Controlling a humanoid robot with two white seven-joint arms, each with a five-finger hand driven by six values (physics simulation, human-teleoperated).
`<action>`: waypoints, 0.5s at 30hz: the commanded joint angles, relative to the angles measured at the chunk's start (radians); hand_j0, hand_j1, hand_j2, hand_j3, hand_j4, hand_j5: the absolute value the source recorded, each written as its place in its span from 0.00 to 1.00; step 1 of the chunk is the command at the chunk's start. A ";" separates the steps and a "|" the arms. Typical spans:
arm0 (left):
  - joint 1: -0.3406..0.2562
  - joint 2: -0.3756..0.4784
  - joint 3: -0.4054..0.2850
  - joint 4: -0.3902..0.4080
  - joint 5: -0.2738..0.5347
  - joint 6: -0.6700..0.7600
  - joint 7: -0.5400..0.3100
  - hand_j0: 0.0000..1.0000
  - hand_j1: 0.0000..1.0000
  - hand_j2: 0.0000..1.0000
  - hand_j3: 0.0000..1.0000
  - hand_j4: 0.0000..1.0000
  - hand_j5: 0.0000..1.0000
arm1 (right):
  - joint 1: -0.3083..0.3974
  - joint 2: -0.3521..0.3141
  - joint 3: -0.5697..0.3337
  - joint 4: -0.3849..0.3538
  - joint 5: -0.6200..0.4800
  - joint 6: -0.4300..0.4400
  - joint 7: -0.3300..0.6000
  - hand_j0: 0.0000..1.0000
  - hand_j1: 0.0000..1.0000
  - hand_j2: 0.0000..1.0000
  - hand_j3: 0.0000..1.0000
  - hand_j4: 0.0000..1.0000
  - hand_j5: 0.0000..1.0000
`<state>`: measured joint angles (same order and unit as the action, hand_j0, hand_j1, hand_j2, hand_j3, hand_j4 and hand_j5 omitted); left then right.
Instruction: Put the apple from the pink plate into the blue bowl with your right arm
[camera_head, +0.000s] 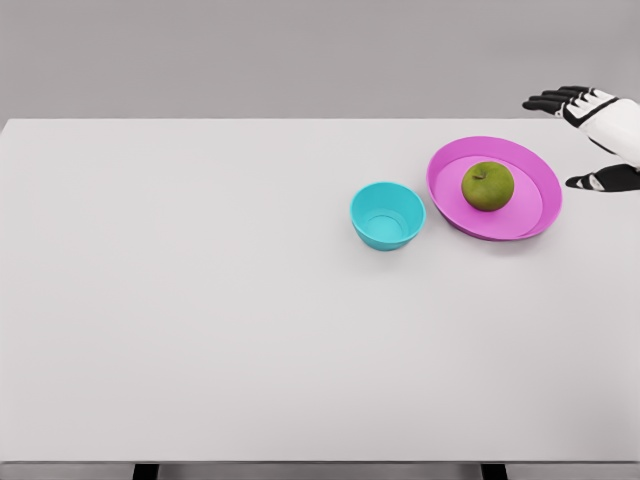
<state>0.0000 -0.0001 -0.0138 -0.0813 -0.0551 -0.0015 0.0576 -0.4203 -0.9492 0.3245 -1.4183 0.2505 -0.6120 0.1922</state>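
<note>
1. Reaching in from the right edge, the right hand (598, 135) sits just beside the pink plate (540, 170), up off the table (200, 320), not touching the plate or anything on it.
2. Hand state: fingers spread wide, thumb apart below them, nothing held. Dark fingertips point left toward the plate.
3. Apple (487, 186), green, rests upright near the middle of the pink plate, stem dimple up. Untouched by the hand.
4. Blue bowl (387, 214) stands just left of the plate, rims near each other but apart as far as I can tell. Bowl looks empty.
5. Left arm: not in view.
6. Step in hand, my read: the approach, before any grasp. Pick, carry and drop are all left to do.
7. Next move calls for: bring the hand left over the plate rim, lower around the apple, close fingers and thumb on opposite sides.
8. Watch for: round apple could roll on the shallow plate if nudged from one side; fingers could clip the raised rim on the way in.
9. After grasp: short carry left, clear the bowl rim, release over the bowl's middle.
</note>
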 joint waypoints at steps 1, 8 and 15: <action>0.000 0.000 0.000 0.000 0.000 0.000 -0.001 1.00 1.00 1.00 1.00 1.00 1.00 | 0.000 -0.002 0.001 -0.001 -0.007 0.001 0.000 1.00 1.00 1.00 1.00 1.00 1.00; 0.000 0.000 0.000 0.000 0.000 0.000 -0.001 1.00 1.00 1.00 1.00 1.00 1.00 | -0.006 0.037 0.007 0.153 0.021 0.001 0.062 1.00 1.00 1.00 1.00 1.00 1.00; 0.000 0.000 0.000 0.000 0.000 0.000 -0.001 1.00 1.00 1.00 1.00 1.00 1.00 | -0.147 0.081 0.031 0.136 0.032 0.001 0.419 1.00 1.00 1.00 1.00 1.00 1.00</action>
<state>0.0000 -0.0001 -0.0141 -0.0815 -0.0551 -0.0016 0.0574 -0.6090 -0.8822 0.3471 -1.2843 0.2848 -0.6127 0.5622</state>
